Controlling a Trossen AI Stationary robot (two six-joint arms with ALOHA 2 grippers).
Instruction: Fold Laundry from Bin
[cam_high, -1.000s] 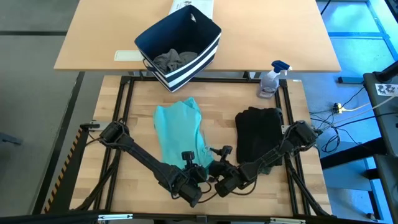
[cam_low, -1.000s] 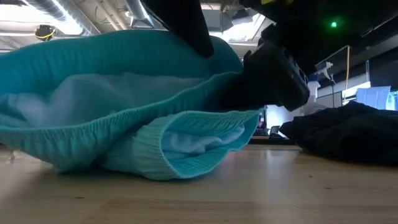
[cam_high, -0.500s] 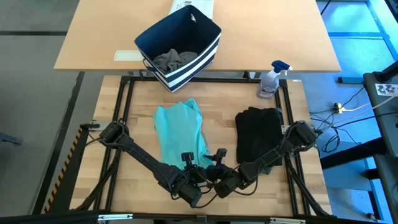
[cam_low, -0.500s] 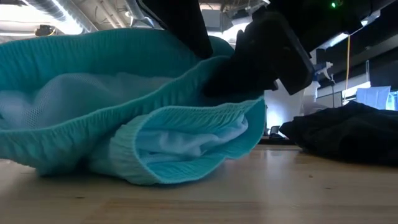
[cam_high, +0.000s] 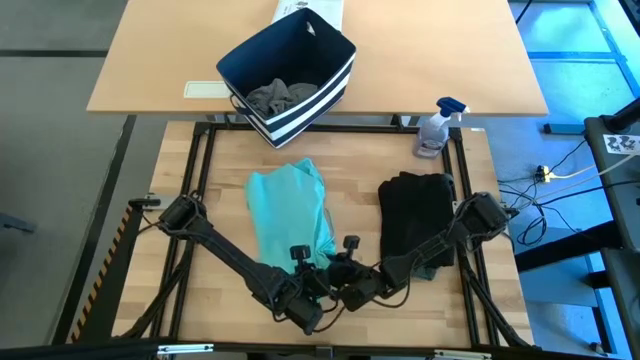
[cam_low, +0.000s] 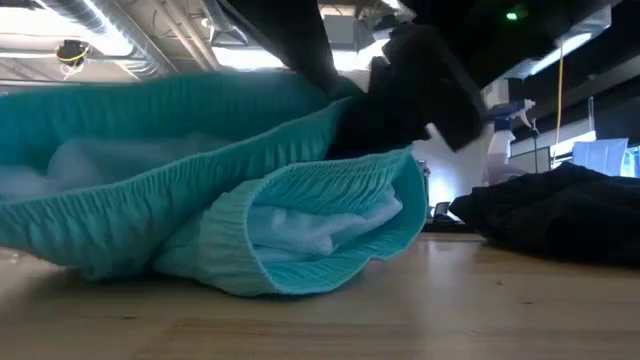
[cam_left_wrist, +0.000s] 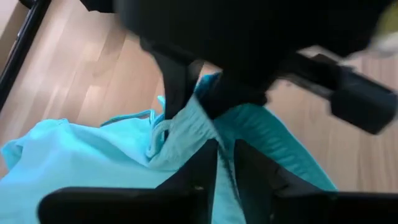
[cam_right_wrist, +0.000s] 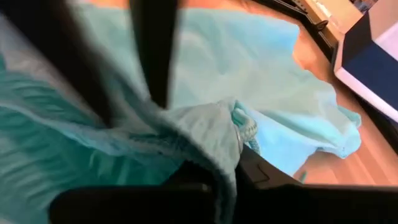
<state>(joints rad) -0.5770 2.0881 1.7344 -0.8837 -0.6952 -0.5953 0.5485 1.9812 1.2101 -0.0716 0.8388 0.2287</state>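
Nearest me, at the front edge of the pale wooden slatted table (cam_high: 225, 180), I have both dark arms meeting over the near hem of the teal ribbed-waist cloth garment (cam_high: 290, 210). My left gripper (cam_high: 312, 283) sits on that bunched waistband, its two dark fingers (cam_left_wrist: 199, 168) close together with a fold of teal cloth pinched between them. My right gripper (cam_high: 340, 280) is just beside it, touching the same hem, jaws drawn together on the raised teal edge, which stands up from the table in the low view. The rest of the teal piece lies flat toward the table's middle. To its right, apart from it, lies the black cloth garment (cam_high: 415, 210), folded into a rough rectangle. Beyond that, near the far right corner, stands a clear spray bottle with a blue trigger (cam_high: 437, 127). Farthest off, on the light tan tabletop (cam_high: 450, 50) behind, rests the navy-blue fabric bin with white stripes (cam_high: 290, 70), holding a crumpled grey cloth piece (cam_high: 280, 95). A white printed box (cam_high: 310, 12) lies just behind the bin.
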